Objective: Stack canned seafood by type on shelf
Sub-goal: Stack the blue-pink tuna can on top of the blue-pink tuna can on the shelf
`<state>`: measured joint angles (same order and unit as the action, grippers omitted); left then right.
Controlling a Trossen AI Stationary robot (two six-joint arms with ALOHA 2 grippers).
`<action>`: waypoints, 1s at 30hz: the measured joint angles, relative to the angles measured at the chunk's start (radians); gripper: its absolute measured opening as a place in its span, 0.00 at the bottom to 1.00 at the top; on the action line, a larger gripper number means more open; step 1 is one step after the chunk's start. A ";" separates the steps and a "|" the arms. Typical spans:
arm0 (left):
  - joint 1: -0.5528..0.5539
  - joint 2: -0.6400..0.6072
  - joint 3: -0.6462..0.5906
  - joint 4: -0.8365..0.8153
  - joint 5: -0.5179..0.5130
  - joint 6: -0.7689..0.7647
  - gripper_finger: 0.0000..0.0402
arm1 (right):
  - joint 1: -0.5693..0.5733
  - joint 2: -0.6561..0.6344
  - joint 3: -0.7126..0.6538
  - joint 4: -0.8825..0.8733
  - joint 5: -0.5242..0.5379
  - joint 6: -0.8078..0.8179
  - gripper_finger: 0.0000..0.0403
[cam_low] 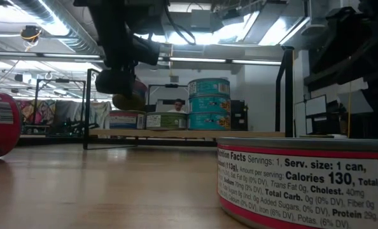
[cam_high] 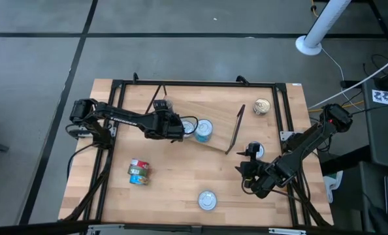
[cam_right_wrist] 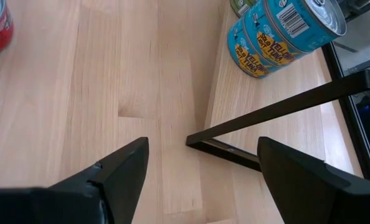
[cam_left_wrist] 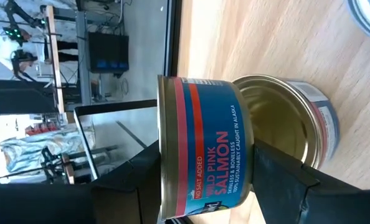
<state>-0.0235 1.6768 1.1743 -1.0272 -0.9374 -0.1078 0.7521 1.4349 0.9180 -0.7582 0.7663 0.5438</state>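
The shelf (cam_high: 213, 127) is a light-wood board on black wire legs in the middle of the table. On it stand a stack of teal tuna tins (cam_low: 208, 104), a green tin (cam_low: 167, 120) and a blue salmon tin with a gold lid (cam_left_wrist: 291, 121). My left gripper (cam_high: 179, 128) is shut on another blue salmon tin (cam_left_wrist: 203, 146), held just above that one. My right gripper (cam_high: 249, 171) hangs open over bare table near the shelf's right leg (cam_right_wrist: 266, 124), with nothing between its fingers. My left gripper pinches the salmon tin between its two fingers, one on each flat end (cam_left_wrist: 163, 155), with the side label facing the wrist camera. The fingers slant down from the table's left. The tin sits upright and lifted clear, a little above the gold-lidded tin on the shelf.
Loose tins lie on the table: red-green ones (cam_high: 139, 173) near left, a silver-lidded one (cam_high: 207, 200) at the near edge, one (cam_high: 256, 150) beside my right gripper, and a gold-lidded one (cam_high: 262, 106) far right. A black frame (cam_high: 119, 91) borders the tabletop.
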 joint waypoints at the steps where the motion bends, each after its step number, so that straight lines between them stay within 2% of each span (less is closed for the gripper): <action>1: 0.000 0.001 -0.003 0.009 0.000 0.000 0.49 | 0.000 0.000 0.000 0.000 0.000 0.000 0.75; 23: 0.006 0.007 -0.007 0.020 0.035 0.016 0.50 | 0.000 0.000 0.000 0.000 0.000 0.000 0.75; 30: 0.005 0.010 -0.008 0.023 0.058 0.028 0.60 | 0.000 0.000 0.000 0.000 0.000 0.000 0.75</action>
<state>-0.0181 1.6871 1.1667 -1.0046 -0.8792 -0.0793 0.7523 1.4353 0.9180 -0.7581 0.7662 0.5435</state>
